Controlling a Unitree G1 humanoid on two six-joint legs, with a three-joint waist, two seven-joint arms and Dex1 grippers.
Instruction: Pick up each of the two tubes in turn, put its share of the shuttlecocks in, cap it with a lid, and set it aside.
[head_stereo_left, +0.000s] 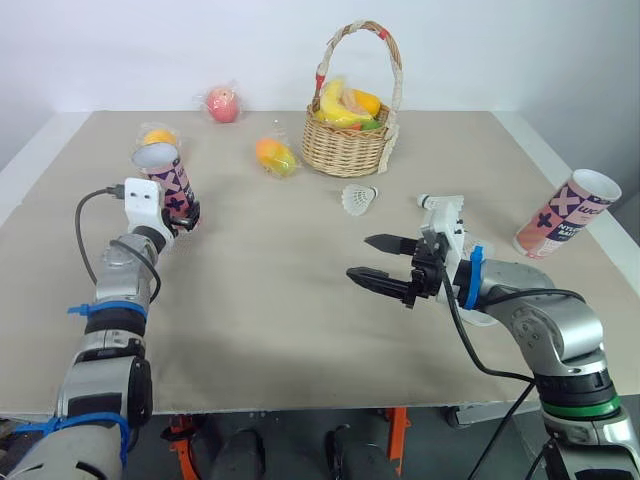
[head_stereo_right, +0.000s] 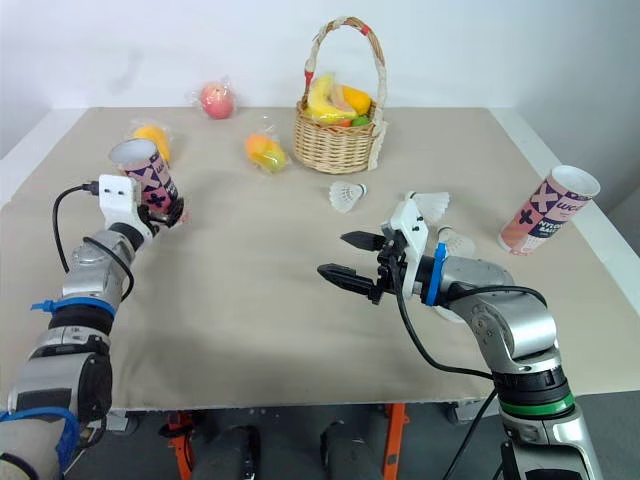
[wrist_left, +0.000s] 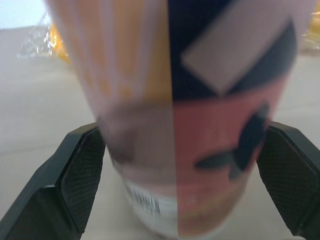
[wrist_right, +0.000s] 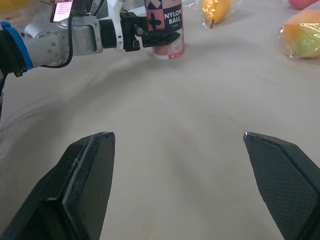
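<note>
A pink and navy patterned tube (head_stereo_left: 168, 180) stands tilted at the left of the table, its open end up. My left gripper (head_stereo_left: 186, 214) is shut on the tube's lower part. In the left wrist view the tube (wrist_left: 200, 75) sits between both pads (wrist_left: 85, 175). My right gripper (head_stereo_left: 360, 257) hovers open over the middle of the table, holding nothing. A second tube (head_stereo_left: 565, 215) leans at the far right. One white shuttlecock (head_stereo_left: 358, 198) lies ahead of the right gripper, and others (head_stereo_right: 430, 205) lie beside that wrist.
A wicker basket (head_stereo_left: 350, 140) of fruit stands at the back centre. A bagged apple (head_stereo_left: 222, 103), a bagged orange fruit (head_stereo_left: 275, 157) and another orange fruit (head_stereo_left: 158, 137) lie at the back left. The right tube is close to the table's right edge.
</note>
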